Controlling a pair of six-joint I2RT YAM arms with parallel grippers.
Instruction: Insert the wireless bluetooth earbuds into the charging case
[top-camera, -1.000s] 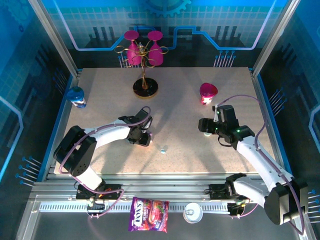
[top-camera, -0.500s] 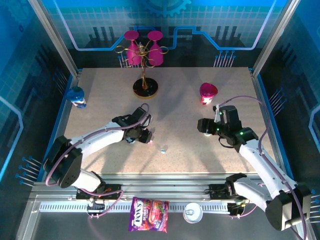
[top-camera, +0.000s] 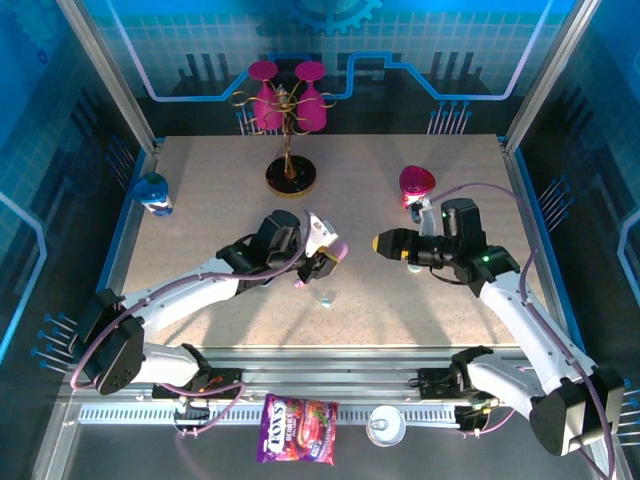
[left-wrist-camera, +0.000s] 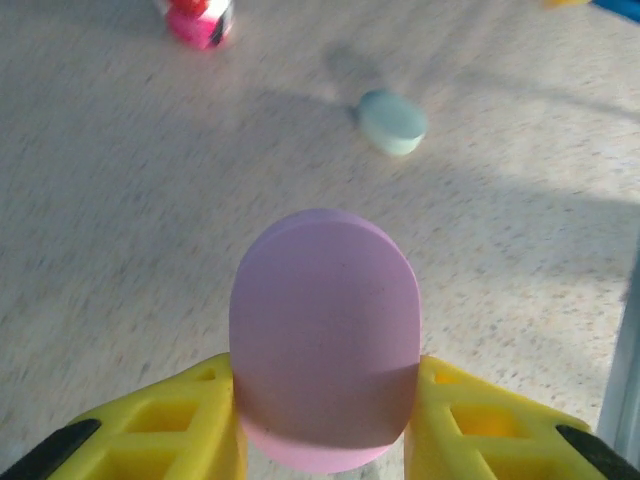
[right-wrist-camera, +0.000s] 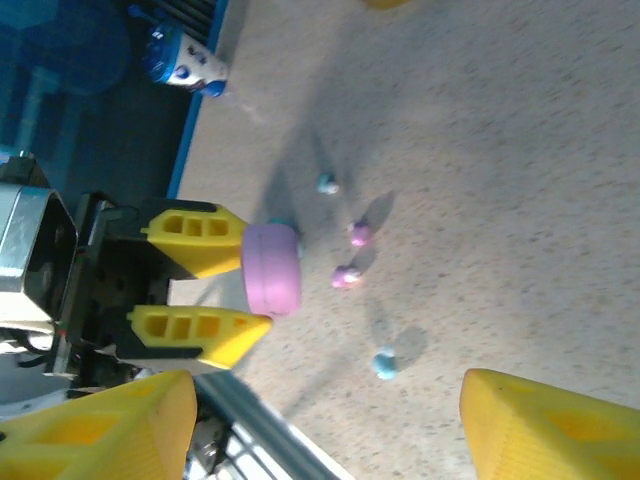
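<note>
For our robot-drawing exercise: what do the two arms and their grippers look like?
The left arm and right arm have white links, black joints and looping purple cables. The left gripper and right gripper have yellow fingers with cut-out windows.

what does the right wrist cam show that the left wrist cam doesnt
Right wrist: pink buds and blue buds scattered on the table, a blue-and-white bottle, the open right gripper. Left wrist: a pink container at the top edge. Both: the lilac case clamped in the left gripper. The left wrist's teal piece is a larger oval case, not one of those blue buds.
</note>
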